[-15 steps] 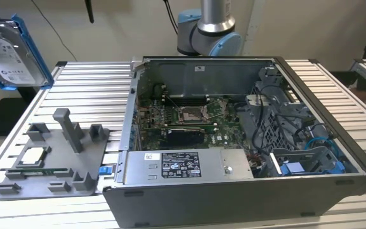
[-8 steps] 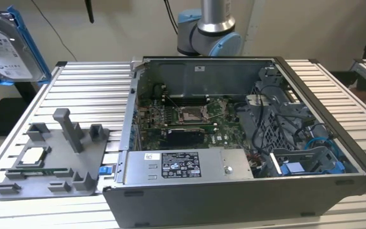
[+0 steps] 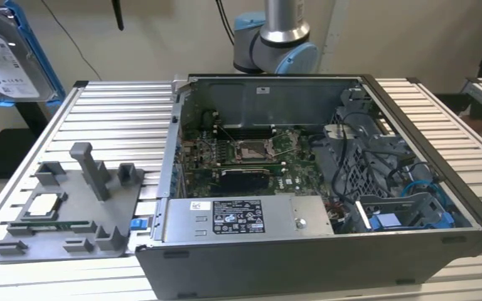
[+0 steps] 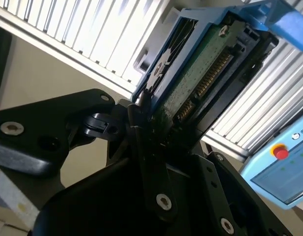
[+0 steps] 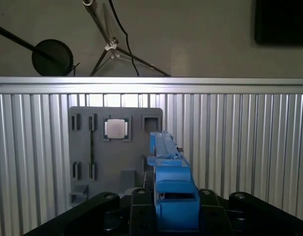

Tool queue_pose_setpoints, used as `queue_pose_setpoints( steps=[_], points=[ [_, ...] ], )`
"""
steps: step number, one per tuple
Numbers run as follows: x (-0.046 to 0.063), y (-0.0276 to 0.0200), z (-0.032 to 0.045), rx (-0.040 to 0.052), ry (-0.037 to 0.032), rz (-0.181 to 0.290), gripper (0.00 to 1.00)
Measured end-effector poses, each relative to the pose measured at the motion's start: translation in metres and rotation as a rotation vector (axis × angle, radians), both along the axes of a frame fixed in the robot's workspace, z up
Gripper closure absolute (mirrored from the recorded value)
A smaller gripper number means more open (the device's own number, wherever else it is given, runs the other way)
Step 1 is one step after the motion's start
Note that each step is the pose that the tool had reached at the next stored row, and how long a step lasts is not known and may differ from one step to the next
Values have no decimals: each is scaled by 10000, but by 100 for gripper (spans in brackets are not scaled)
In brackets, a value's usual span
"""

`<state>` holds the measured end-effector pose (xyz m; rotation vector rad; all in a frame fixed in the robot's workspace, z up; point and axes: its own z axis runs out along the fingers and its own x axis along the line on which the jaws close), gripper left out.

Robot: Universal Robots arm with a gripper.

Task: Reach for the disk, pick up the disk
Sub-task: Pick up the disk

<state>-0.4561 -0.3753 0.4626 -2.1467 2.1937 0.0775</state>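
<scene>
Slatted table [image 3: 98,125] sits well below the disk [image 3: 7,56], which the gripper [image 5: 176,206] holds clamped by one end. Small grip, so a slip could drop it.

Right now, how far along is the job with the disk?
Reaching looks done: the gripper has its jaws closed on the disk, on its blue bracket. Picking up looks done too: in the exterior view the disk hangs in the air, off the slatted table and the grey fixture plate. Nothing of the pick-up seems left.
</scene>
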Motion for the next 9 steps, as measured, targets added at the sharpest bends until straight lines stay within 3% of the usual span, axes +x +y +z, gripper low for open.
queue_pose_setpoints(
  steps=[9],
  points=[
    [5,1,3,-10,2,-2,100]
  ],
)
